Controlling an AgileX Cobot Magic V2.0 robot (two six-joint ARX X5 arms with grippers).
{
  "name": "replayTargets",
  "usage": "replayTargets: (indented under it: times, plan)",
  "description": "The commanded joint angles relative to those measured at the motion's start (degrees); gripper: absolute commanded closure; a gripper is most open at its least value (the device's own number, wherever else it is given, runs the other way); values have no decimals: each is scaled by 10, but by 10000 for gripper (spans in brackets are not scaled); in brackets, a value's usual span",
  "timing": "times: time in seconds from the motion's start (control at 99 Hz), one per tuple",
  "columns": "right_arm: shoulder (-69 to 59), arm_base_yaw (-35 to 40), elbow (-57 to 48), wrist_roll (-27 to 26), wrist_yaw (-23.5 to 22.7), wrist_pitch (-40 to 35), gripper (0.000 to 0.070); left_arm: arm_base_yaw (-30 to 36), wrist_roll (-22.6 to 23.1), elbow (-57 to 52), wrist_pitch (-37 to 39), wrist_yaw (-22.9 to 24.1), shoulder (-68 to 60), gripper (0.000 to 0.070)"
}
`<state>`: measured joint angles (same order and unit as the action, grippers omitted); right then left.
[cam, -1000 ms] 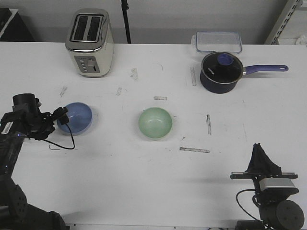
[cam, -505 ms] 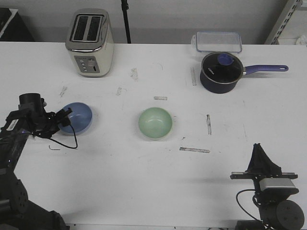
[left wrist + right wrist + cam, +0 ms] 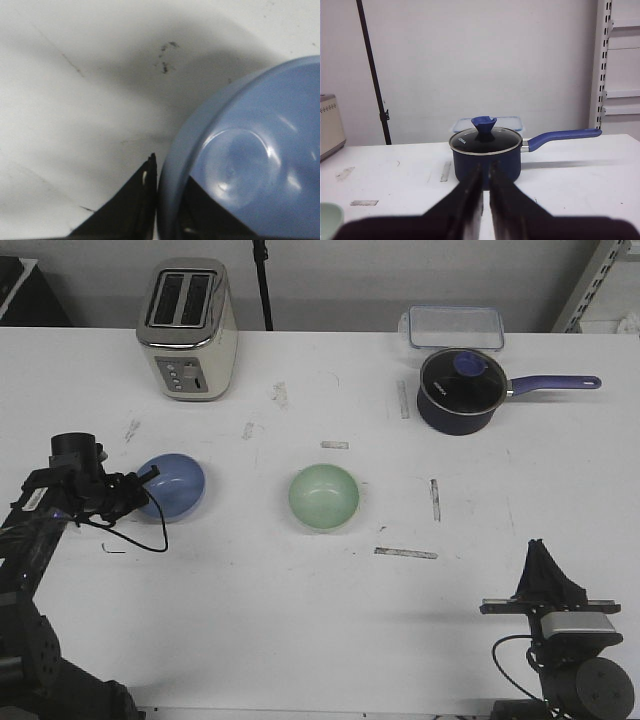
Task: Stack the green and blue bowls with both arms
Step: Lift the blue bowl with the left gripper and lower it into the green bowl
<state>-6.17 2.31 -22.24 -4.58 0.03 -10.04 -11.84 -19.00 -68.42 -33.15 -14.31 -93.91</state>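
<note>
I see my left gripper pinching the rim of the smooth, round, light blue bowl, one finger outside the wall and one inside. The bowl looks tipped up a little, but I can't be sure from here. The pale green round bowl sits on the white table, well apart from the blue one. My right gripper rests near the table edge, fingers almost together, holding nothing, facing the dark blue saucepan with a glass lid.
</note>
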Motion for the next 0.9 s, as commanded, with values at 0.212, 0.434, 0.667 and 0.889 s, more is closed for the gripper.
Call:
replayTargets:
  times: [0.212, 0.434, 0.667, 0.889]
  plan:
    - [2, 0, -1, -5, 0, 6, 687, 44, -37, -18, -26, -12, 29, 699]
    - [2, 0, -1, -5, 0, 6, 687, 107, -71, -52, -33, -14, 46, 699]
    - [2, 0, -1, -5, 0, 6, 687, 214, -125, -73, 8, -12, 46, 699]
    - [2, 0, -1, -5, 0, 6, 687, 302, -150, -103, 32, -12, 21, 699]
